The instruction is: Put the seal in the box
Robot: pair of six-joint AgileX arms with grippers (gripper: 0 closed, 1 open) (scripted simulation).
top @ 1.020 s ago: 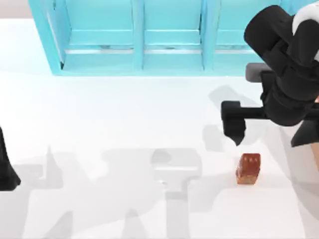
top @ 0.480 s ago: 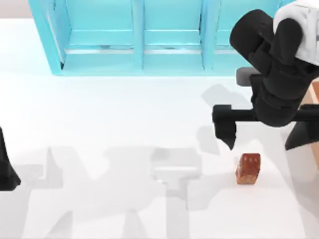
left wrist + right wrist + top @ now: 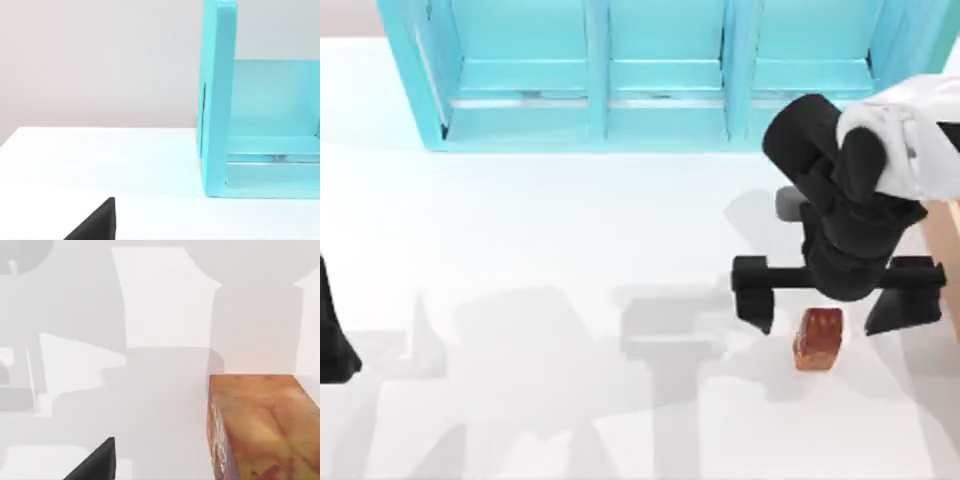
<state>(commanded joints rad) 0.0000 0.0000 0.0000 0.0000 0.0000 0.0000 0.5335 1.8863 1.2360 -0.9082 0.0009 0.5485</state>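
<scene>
The seal (image 3: 818, 345), a small reddish-brown block with orange speckles, lies on the white table at the right. My right gripper (image 3: 817, 320) hangs over it, open, one finger on each side of the seal as seen from above. Neither finger touches it. In the right wrist view the seal (image 3: 260, 425) looms close, beside one dark fingertip (image 3: 95, 464). A tan strip of the box (image 3: 945, 250) shows at the right edge, partly hidden behind the right arm. My left arm (image 3: 330, 340) is parked at the left edge.
A big turquoise shelf unit (image 3: 650, 70) runs along the back of the table, and its end wall (image 3: 217, 100) stands in the left wrist view. White tabletop stretches between the two arms.
My right gripper has moved left and toward the front, from behind the seal to straddling it. The seal and the left arm have stayed where they were.
</scene>
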